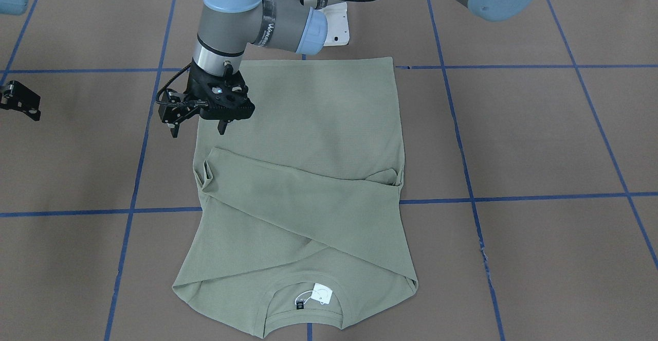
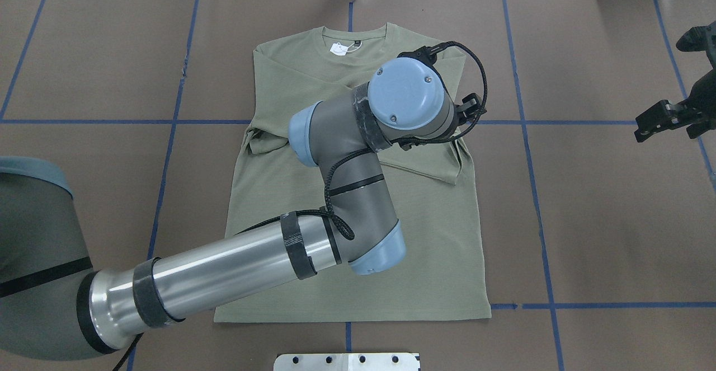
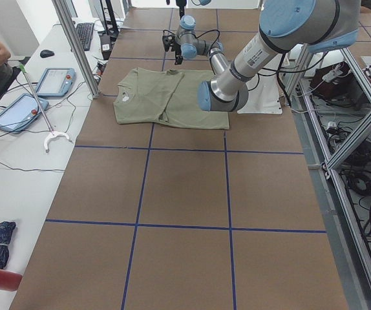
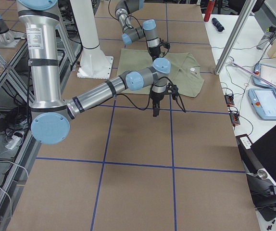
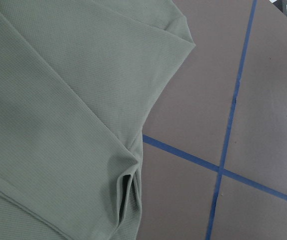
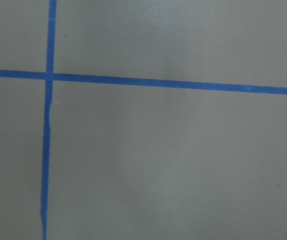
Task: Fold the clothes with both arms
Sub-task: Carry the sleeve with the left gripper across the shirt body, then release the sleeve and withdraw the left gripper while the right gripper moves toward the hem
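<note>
Shirt: sage-green knit shirt (image 1: 329, 125) lay flat, sleeves crossed
Left: black left gripper (image 1: 198, 132) hovered at its edge, fingers spread
Right: black right gripper (image 2: 668, 118) hung off the cloth, open and empty

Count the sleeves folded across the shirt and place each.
2, crossed over the shirt. The top sleeve runs to a cuff on the front view's left; the lower sleeve passes under it, its cuff showing on the right.
</note>
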Motion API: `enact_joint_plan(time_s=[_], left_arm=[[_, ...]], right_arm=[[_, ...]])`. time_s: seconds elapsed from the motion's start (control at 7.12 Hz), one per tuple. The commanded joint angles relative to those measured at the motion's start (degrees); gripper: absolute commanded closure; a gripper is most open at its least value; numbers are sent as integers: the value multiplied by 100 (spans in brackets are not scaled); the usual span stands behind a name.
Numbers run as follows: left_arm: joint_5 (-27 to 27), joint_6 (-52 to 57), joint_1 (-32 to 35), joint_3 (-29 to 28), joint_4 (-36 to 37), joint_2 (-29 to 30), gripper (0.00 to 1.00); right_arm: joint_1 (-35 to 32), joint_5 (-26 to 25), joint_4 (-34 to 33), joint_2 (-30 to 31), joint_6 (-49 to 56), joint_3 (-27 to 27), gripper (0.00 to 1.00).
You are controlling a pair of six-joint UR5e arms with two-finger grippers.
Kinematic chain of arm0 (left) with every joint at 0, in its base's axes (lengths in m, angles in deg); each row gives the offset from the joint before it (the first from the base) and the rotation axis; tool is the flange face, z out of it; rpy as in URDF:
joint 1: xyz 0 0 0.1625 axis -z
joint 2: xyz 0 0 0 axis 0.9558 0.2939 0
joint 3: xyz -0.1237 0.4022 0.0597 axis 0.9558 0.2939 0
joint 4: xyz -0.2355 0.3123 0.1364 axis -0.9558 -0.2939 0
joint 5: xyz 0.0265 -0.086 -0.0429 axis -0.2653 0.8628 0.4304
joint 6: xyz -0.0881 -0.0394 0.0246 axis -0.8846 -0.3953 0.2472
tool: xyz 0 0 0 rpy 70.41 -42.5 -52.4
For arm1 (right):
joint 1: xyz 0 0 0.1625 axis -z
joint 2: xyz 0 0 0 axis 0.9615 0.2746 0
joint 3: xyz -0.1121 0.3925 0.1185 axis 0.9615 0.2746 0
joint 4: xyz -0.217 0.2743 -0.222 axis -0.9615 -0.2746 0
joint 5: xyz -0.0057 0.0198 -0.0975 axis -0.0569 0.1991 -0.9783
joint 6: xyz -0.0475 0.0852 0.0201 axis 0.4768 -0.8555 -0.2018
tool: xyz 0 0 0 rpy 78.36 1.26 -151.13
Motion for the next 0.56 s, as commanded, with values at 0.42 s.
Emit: enact_joint_plan(time_s=[0.42], left_arm=[[496,2116,446,3011,1156,-2931,0]], right_arm=[[2362,-1288,1784,-68,-3789,-331,0]])
